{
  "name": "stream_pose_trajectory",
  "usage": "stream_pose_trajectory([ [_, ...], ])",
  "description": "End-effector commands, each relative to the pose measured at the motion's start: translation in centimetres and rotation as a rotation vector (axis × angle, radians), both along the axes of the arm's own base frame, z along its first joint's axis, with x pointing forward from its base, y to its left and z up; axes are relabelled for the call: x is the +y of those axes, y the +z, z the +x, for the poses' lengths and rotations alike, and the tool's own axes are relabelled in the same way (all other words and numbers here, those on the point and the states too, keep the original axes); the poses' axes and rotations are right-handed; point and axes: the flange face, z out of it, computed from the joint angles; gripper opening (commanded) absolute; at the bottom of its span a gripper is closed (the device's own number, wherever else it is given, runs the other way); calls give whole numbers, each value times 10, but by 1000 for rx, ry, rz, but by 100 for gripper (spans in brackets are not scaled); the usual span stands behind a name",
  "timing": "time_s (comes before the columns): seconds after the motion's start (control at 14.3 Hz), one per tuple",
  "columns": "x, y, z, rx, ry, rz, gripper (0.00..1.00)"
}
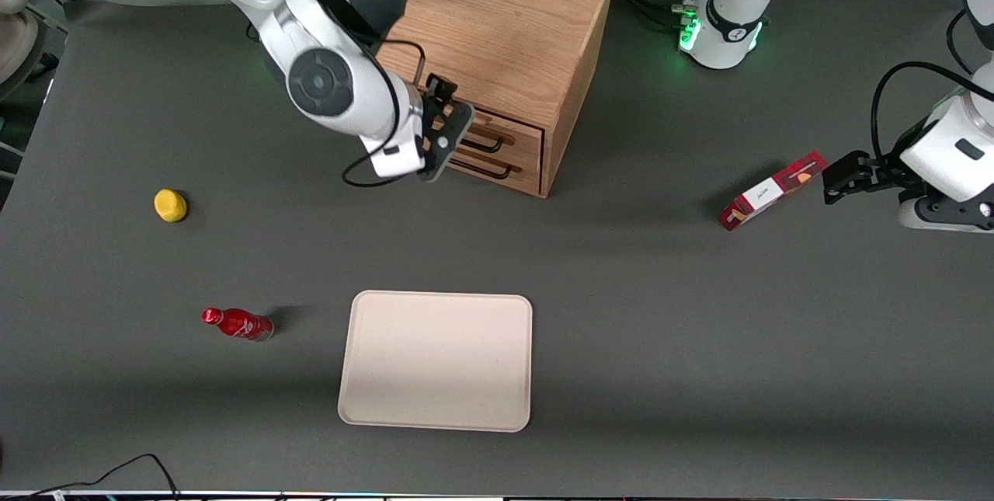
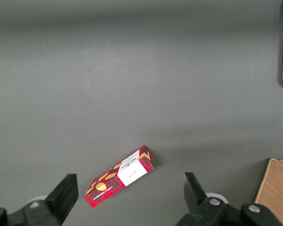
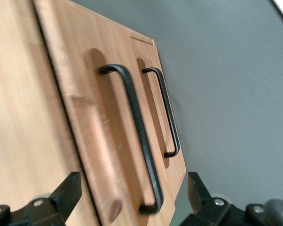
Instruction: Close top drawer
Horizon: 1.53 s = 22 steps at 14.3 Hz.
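Front view: gripper (image 1: 449, 133) sits right at the cabinet (image 1: 505, 35) face; top drawer (image 1: 497, 130) looks nearly flush.
Right wrist view: fingers (image 3: 68, 193) spread, holding nothing; drawer handle (image 3: 134, 127) between them.
Progress: push apparently almost finished.

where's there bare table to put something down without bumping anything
Bare table lies between the beige tray and the red box, and between the lemon and tray. It is crowded at the cabinet: the open gripper sits in front of the top drawer.
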Motion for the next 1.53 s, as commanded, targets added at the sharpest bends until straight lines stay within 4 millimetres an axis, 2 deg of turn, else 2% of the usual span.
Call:
stream_pose_trajectory([
  [0.0, -20, 71, -28, -76, -133, -49, 100],
  [0.07, -30, 95, -35, -122, -208, -82, 100],
  [0.28, -75, 146, -60, -195, -366, -233, 100],
  [0.42, -122, 171, -56, -220, -606, -286, 100],
  [0.63, -187, 186, -42, -231, -832, -374, 100],
  [0.84, -270, 180, -29, -170, -978, -379, 100],
  [0.98, -303, 163, -20, -145, -1050, -381, 100],
  [1.12, -347, 140, -8, -125, -1135, -365, 100],
  [1.33, -355, 105, -5, -174, -1148, -393, 100],
  [1.47, -356, 99, -7, -180, -1151, -394, 100],
])
